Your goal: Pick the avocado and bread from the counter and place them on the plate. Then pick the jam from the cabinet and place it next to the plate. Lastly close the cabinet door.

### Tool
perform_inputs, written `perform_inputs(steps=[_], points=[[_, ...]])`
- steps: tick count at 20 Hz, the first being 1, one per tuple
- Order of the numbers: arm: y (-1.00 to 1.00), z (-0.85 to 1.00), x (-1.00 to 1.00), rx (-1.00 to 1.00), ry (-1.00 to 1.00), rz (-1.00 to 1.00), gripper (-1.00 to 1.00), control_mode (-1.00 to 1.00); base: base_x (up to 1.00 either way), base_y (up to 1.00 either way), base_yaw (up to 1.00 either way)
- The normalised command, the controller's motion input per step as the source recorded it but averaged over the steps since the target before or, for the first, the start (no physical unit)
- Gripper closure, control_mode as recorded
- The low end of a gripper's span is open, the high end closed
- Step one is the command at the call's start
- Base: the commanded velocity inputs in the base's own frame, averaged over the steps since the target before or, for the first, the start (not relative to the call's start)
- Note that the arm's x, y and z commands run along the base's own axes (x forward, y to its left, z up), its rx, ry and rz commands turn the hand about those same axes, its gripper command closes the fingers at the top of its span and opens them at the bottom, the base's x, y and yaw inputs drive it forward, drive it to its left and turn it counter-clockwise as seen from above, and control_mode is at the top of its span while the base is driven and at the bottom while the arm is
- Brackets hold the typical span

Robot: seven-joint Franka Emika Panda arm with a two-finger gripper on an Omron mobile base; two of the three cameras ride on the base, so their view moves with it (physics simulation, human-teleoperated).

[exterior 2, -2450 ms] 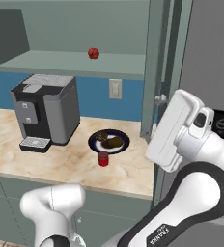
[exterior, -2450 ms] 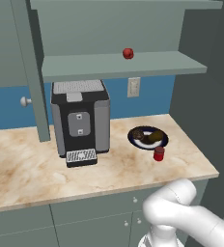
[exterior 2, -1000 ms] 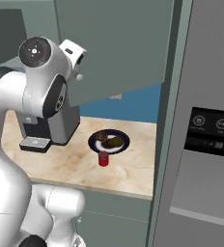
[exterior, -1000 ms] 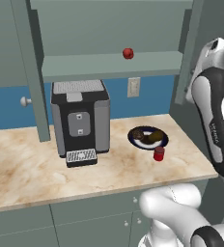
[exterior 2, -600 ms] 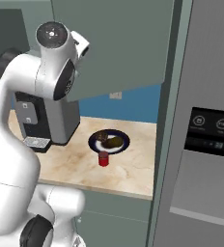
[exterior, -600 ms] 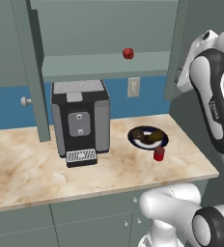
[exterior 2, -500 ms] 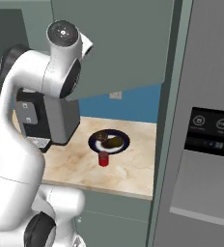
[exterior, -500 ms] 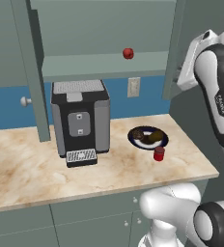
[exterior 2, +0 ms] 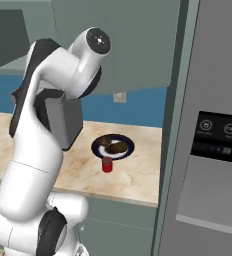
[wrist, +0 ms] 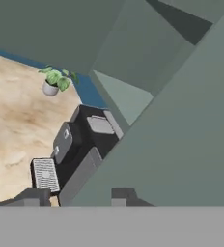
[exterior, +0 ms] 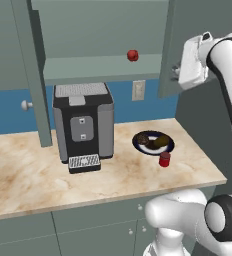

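You have the jaws open against the cabinet door point(exterior: 198, 40), with the jam point(exterior: 164, 159) on the worktop point(exterior: 33, 175) just beside the plate point(exterior: 169, 148) holding bread point(exterior: 143, 139) and avocado point(exterior: 161, 142), coffee machine point(exterior: 83, 125) left, red ball point(exterior: 132, 55) shelved.

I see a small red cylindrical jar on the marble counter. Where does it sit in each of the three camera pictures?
Left base view: the small red jar stands right of centre, just in front of the round navy-rimmed plate.
Right base view: the jar is at left of centre, again in front of the plate.
Hand view: not in it.
Shared landmark: the black and grey coffee machine.
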Motion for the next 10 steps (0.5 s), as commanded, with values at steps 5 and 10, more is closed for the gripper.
perform_inputs(steps=[5,10], points=[[0.07,-0.99,1.00,-0.05,-0.28,-0.07,-1.00,-1.00,0.00,0.00,0.00],[0.06,-0.92,1.00,-0.04,-0.40,-0.17,-1.00,-1.00,0.00,0.00,0.00]])
